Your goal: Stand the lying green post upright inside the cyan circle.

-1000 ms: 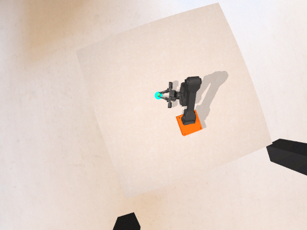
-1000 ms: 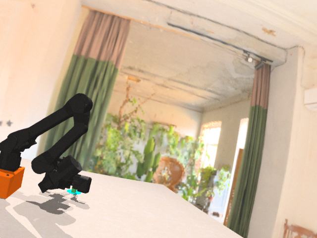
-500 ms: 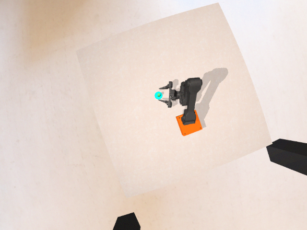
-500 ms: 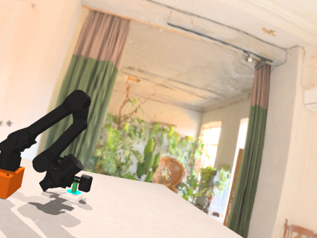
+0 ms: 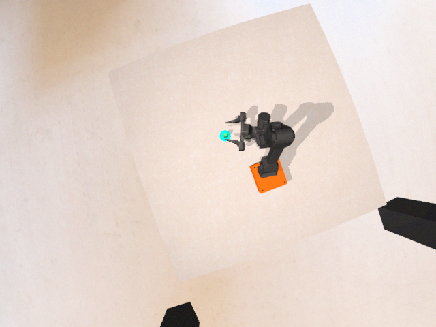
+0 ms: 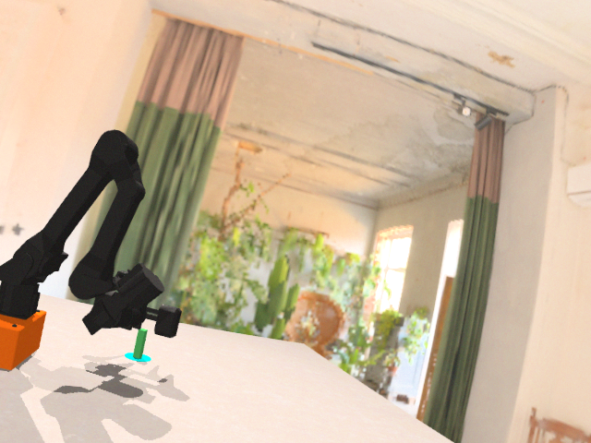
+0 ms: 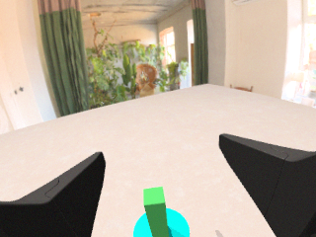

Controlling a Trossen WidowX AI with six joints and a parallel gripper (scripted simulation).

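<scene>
The green post point(image 5: 225, 135) point(image 6: 139, 344) point(image 7: 156, 212) stands upright, its foot on the cyan circle point(image 5: 221, 135) point(image 6: 147, 358) point(image 7: 142, 228). Its square top shows in the wrist view. My gripper point(image 5: 225, 131) point(image 7: 162, 149) is wide open and holds nothing. In the wrist view its two black fingers are spread to either side of the post, with a gap on both sides. In the exterior view the gripper body is up at about the post's top, and its fingertips cannot be made out there.
The arm's orange base point(image 5: 269, 182) point(image 6: 18, 341) stands on the pale table point(image 5: 197, 211) point(image 6: 286, 381), to the lower right of the circle in the top view. Two black blocky shapes point(image 5: 408, 219) point(image 5: 180, 315) show at the edges of that view. Shadows of the arm fall beside it.
</scene>
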